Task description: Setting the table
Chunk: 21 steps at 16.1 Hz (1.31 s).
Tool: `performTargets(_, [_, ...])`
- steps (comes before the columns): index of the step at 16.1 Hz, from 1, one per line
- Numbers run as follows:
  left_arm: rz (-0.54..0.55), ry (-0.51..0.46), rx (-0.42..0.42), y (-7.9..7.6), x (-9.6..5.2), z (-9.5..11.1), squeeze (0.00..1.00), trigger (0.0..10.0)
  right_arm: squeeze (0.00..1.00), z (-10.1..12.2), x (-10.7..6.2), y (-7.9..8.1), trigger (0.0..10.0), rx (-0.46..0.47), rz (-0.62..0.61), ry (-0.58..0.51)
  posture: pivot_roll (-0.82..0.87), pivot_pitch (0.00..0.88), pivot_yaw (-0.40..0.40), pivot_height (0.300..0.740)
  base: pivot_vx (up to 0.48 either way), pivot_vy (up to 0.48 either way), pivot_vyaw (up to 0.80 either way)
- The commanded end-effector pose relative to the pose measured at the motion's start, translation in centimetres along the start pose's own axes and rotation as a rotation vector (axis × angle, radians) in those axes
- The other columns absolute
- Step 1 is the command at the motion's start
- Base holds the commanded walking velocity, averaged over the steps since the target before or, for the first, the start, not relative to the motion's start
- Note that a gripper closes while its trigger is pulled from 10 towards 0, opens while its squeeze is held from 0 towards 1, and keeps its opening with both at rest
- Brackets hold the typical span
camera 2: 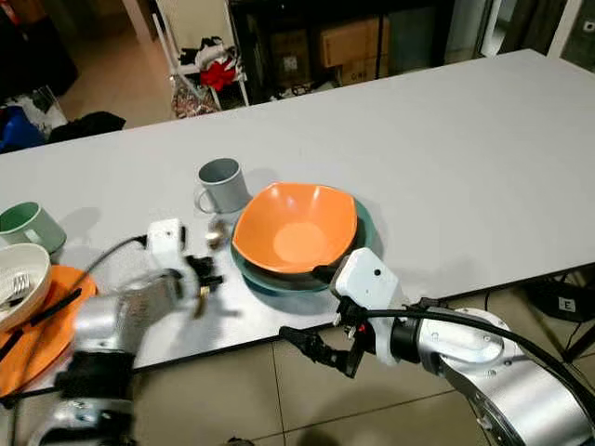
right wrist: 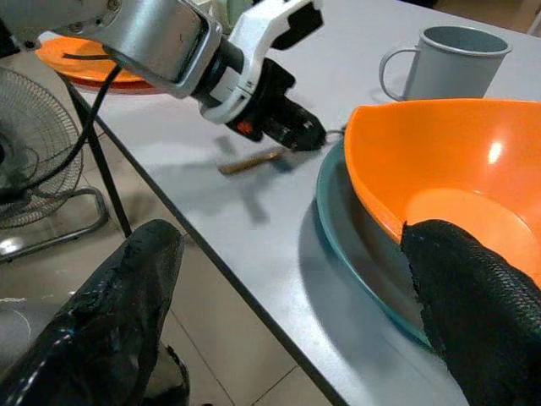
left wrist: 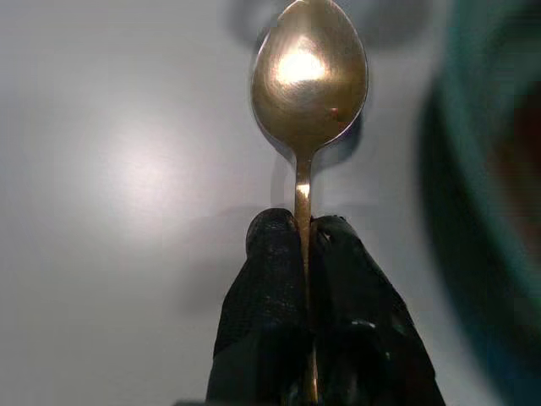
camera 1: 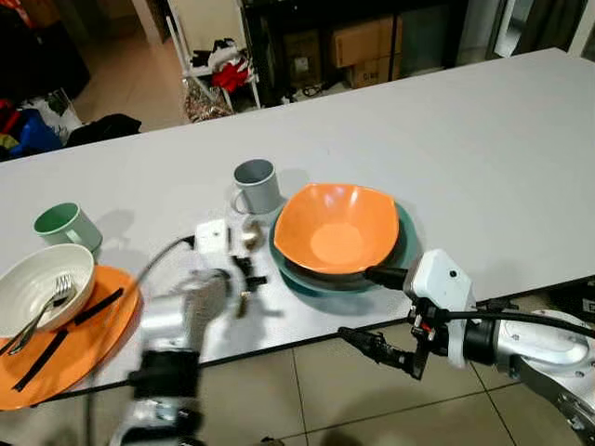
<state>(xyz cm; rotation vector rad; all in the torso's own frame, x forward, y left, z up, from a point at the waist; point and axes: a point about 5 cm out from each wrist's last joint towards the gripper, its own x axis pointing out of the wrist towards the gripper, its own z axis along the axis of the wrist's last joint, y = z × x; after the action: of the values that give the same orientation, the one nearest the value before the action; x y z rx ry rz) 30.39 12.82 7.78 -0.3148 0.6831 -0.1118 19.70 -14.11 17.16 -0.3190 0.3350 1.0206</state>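
White table (camera 1: 483, 139), left fingers (left wrist: 270, 279) pinching spoon (left wrist: 309, 76), right fingers (right wrist: 473, 296) spread

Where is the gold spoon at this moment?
The gold spoon is pinched by its handle in the left gripper, held low over the white table, in front of the grey mug and to the left of the teal plate under the orange bowl.

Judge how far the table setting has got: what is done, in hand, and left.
Done: an orange bowl sits on a teal plate with a grey mug beside it. In hand: the left gripper is shut on a gold spoon over the table beside that plate. The right gripper is open at the table's edge. Left: putting the spoon down.
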Motion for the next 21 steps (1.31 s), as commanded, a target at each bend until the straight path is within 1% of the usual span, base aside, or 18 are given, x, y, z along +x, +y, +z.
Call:
performTargets(1, [0.025, 0.018, -0.026, 0.1, -0.2, -0.5, 0.0, 0.0, 0.0, 0.3, 0.2, 0.0, 10.0, -0.02, 0.009, -0.012, -0.14, 0.003, 0.154, 0.74, 0.0, 0.0, 0.0])
performTargets(2, [0.034, 0.016, -0.033, -0.1, -0.2, -0.5, 0.0, 0.0, 0.0, 0.3, 0.2, 0.0, 10.0, -0.021, 0.009, -0.012, -0.14, 0.004, 0.153, 0.74, 0.0, 0.0, 0.0])
performTargets(3, [0.095, 0.005, -0.018, -0.3, -0.2, -0.9, 0.0, 0.0, 0.0, 0.4, 0.2, 0.1, 10.0, -0.022, 0.009, -0.014, -0.14, 0.007, 0.149, 0.74, 0.0, 0.0, 0.0])
performTargets(4, [0.127, -0.003, 0.021, -0.2, -0.1, -1.0, 0.0, 0.0, 0.0, 0.4, 0.2, 0.1, 10.0, -0.023, 0.009, -0.015, -0.14, 0.009, 0.147, 0.74, 0.0, 0.0, 0.0])
performTargets(5, [0.188, -0.02, 0.04, 0.2, -0.2, -0.9, 0.0, 0.0, 0.0, 0.5, 0.2, 0.1, 10.0, -0.025, 0.01, -0.016, -0.14, 0.012, 0.147, 0.74, 0.0, 0.0, 0.0])
performTargets(7, [0.261, -0.048, 0.078, 0.6, -0.3, -0.6, 0.0, 0.0, 0.0, 0.5, 0.3, 0.0, 10.0, -0.026, 0.009, -0.016, -0.14, 0.015, 0.144, 0.74, 0.0, 0.0, 0.0])
performTargets(10, [0.29, -0.059, 0.085, 0.7, -0.5, -0.6, 0.0, 0.0, 0.0, 0.5, 0.4, 0.0, 10.0, -0.026, 0.016, -0.015, -0.13, 0.018, 0.141, 0.74, 0.0, 0.0, 0.0])
performTargets(12, [0.277, -0.058, 0.077, 0.5, -0.4, -0.7, 0.0, 0.0, 0.0, 0.4, 0.4, 0.0, 10.0, -0.023, 0.019, -0.013, -0.13, 0.02, 0.138, 0.74, 0.0, 0.0, 0.0])
performTargets(13, [0.255, -0.058, 0.063, 0.2, -0.4, -0.7, 0.0, 0.0, 0.0, 0.4, 0.4, 0.0, 10.0, -0.021, 0.022, -0.013, -0.12, 0.021, 0.135, 0.74, 0.0, 0.0, 0.0])
performTargets(14, [0.25, -0.056, 0.059, 0.1, -0.4, -0.7, 0.0, 3.6, 0.0, 0.4, 0.4, 0.1, 10.0, -0.019, 0.024, -0.014, -0.12, 0.023, 0.133, 0.74, 0.0, 0.0, 0.0])
performTargets(15, [0.226, -0.053, -0.006, -0.1, -0.4, -0.7, 0.09, 10.0, 0.0, 0.4, 0.4, 0.2, 10.0, -0.017, 0.031, -0.012, -0.12, 0.026, 0.131, 0.74, 0.0, 0.0, 0.0])
performTargets(16, [0.239, -0.05, -0.017, 0.1, -0.5, -0.7, 1.0, 10.0, 0.0, 0.4, 0.5, 0.3, 10.0, -0.015, 0.035, -0.013, -0.12, 0.027, 0.131, 0.74, 0.0, 0.0, 0.0])
performTargets(19, [0.255, -0.074, -0.04, 0.3, -1.2, -0.1, 1.0, 10.0, 0.0, 0.5, 0.5, 0.4, 10.0, -0.009, 0.044, -0.022, -0.12, 0.028, 0.131, 0.74, 0.0, 0.0, 0.0])
performTargets(21, [0.255, -0.098, -0.04, 0.1, -1.9, 0.6, 1.0, 10.0, 0.0, 0.9, 0.3, 0.5, 10.0, 0.003, 0.085, -0.058, -0.11, 0.027, 0.13, 0.74, 0.0, 0.0, 0.0])
